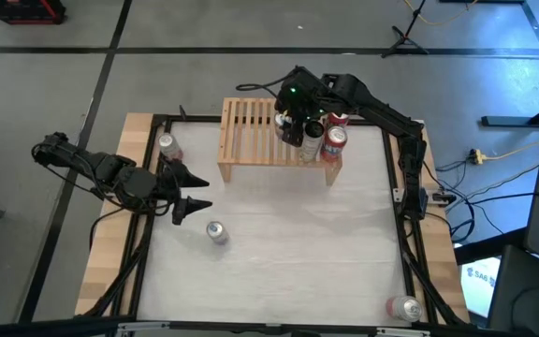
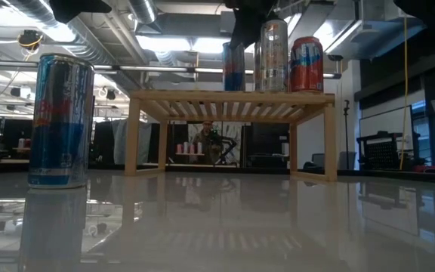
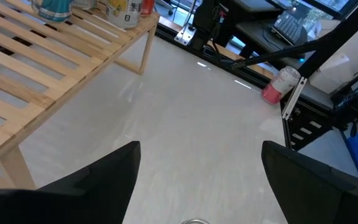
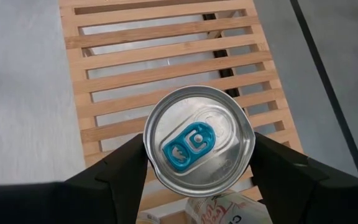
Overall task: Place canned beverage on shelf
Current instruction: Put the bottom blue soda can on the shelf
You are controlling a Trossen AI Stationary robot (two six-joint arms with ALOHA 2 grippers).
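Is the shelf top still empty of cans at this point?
No. In the low view three cans stand upright on the right part of the shelf, one of them between the fingers of the right gripper.

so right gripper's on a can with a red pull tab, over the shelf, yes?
Not red. The right wrist view shows the pull tab is blue. The rest holds: the right gripper flanks that can over the slatted shelf.

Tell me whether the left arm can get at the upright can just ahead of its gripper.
Probably yes: the left gripper stands open, and only bare table lies between it and the can.
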